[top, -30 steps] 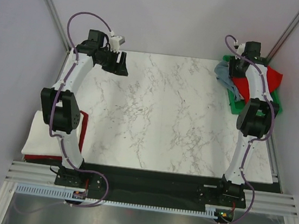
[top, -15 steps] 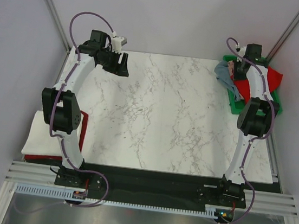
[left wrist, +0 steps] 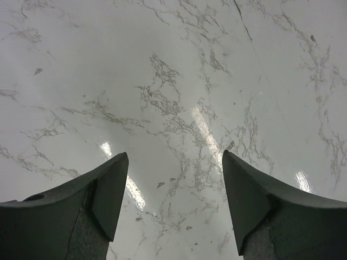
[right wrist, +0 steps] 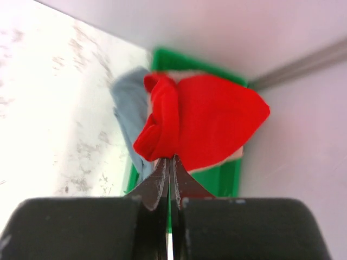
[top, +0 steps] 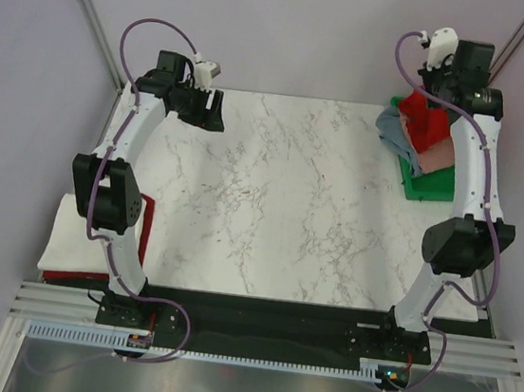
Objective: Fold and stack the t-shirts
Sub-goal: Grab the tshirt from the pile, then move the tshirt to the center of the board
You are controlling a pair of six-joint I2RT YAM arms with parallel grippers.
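A bright red t-shirt (top: 425,120) hangs bunched from my right gripper (top: 430,100), which is shut on a fold of it above the green tray (top: 432,187). In the right wrist view the fingertips (right wrist: 172,158) pinch the red t-shirt (right wrist: 211,122). Beneath it lie a grey-blue t-shirt (right wrist: 126,103) and a pale one. The grey-blue t-shirt (top: 391,126) spills over the tray's left rim, beside a pink t-shirt (top: 441,158). My left gripper (top: 211,113) hovers open over the marble at the far left, with nothing between its fingers (left wrist: 111,187).
A folded white shirt (top: 80,241) lies on a red one (top: 144,229) on the front left corner of the marble table (top: 281,198), beside the left arm. Grey walls and metal rails close in behind and to the right of the tray.
My right gripper has shut on the red t-shirt and risen, pulling it up out of the tray. The left gripper has hardly moved.
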